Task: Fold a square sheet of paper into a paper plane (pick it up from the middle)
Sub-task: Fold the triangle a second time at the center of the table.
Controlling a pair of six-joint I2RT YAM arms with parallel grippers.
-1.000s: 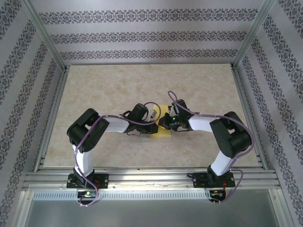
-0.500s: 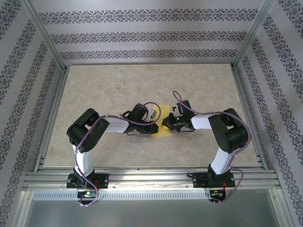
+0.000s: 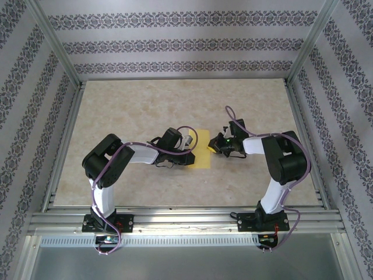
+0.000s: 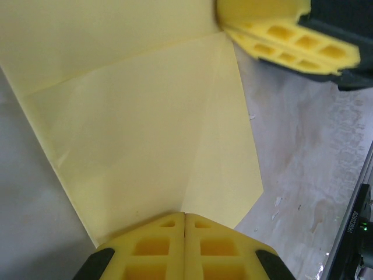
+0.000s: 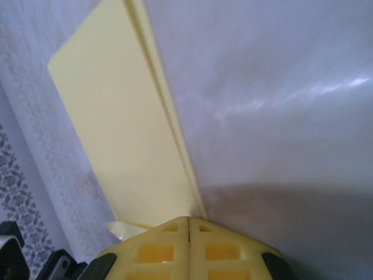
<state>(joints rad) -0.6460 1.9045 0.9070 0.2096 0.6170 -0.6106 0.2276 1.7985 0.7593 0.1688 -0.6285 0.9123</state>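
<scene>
From above, the left gripper reaches low over the table, its tip at the left edge of the yellow paper sheet. The sheet lies between the two grippers, and the right gripper touches its opposite edge, tip facing the left one. In the left wrist camera, the left gripper's pads are pressed together with no gap. The partly folded sheet, with a slanted flap, spreads straight ahead of them and its near corner ends at the pads. I cannot tell whether it is nipped between them. The right gripper's fingers sit at about the middle of the sheet's right edge. In the right wrist camera, the right gripper's pads are likewise pressed together, and the sheet's folded edge runs from ahead-left down to their seam.
</scene>
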